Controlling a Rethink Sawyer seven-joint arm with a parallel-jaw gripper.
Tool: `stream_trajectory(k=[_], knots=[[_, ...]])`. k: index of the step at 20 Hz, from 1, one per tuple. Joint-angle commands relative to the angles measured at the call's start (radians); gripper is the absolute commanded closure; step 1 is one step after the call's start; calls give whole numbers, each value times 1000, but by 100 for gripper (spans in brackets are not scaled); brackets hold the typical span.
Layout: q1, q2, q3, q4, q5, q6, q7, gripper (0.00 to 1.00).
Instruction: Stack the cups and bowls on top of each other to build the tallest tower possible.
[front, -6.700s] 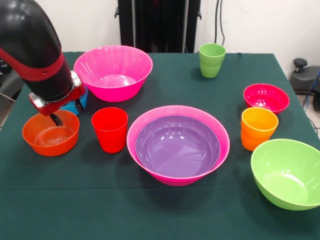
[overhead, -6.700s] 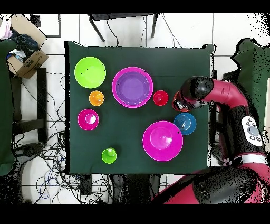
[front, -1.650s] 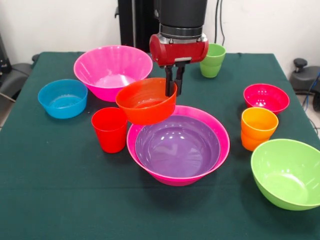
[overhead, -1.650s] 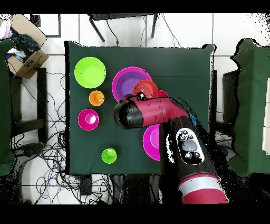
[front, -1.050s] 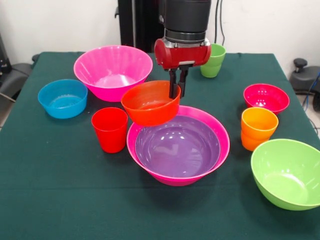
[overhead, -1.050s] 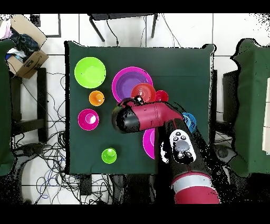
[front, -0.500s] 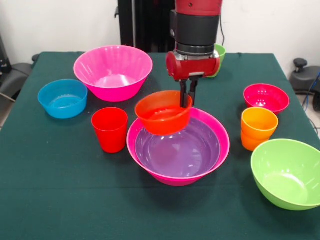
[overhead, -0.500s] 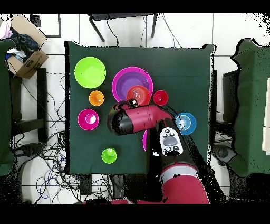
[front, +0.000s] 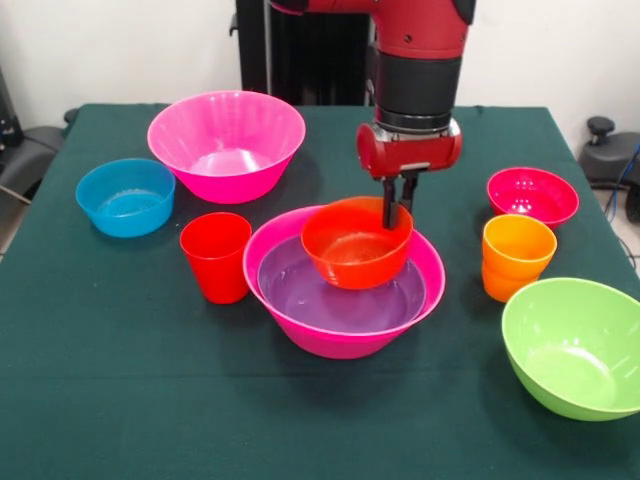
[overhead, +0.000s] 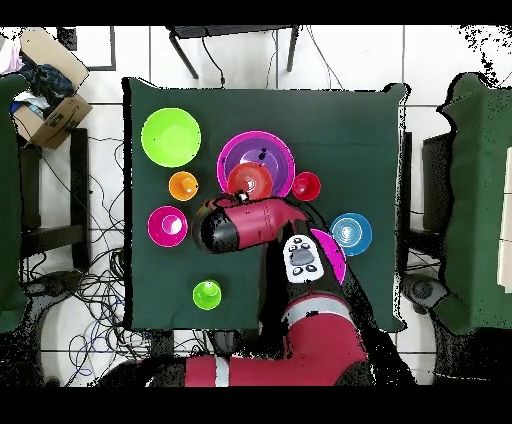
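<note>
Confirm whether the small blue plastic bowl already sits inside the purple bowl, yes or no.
No: the small blue plastic bowl stands alone on the green tablecloth, well apart from the purple bowl.

Orange-red bowl (front: 356, 245) upright inside purple bowl (front: 330, 295), nested in pink bowl (front: 300, 330).

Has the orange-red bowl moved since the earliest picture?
Yes. The orange-red bowl went from beside the red cup to inside the purple bowl, held by the gripper.

I have carried the orange-red bowl (front: 356, 244) from the table's edge, my gripper (front: 398, 208) pinching its rim, down into the purple bowl (front: 330, 295), which shifted slightly.
</note>
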Motion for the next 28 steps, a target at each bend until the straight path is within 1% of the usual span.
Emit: stream_trajectory(k=[1, 6, 11, 16, 19, 20, 24, 28], knots=[[3, 71, 14, -94, 18, -14, 121, 100], [-3, 75, 21, -123, 14, 7, 104, 100], [-20, 60, 31, -131, 4, 36, 74, 100], [-29, 73, 41, -147, 0, 39, 61, 100], [-30, 66, 39, -150, -1, 57, 53, 100], [-28, 65, 39, -152, -3, 63, 50, 0], [-26, 57, 42, -148, 7, 85, 52, 0], [-28, -1, 61, -130, 57, 183, 53, 0]])
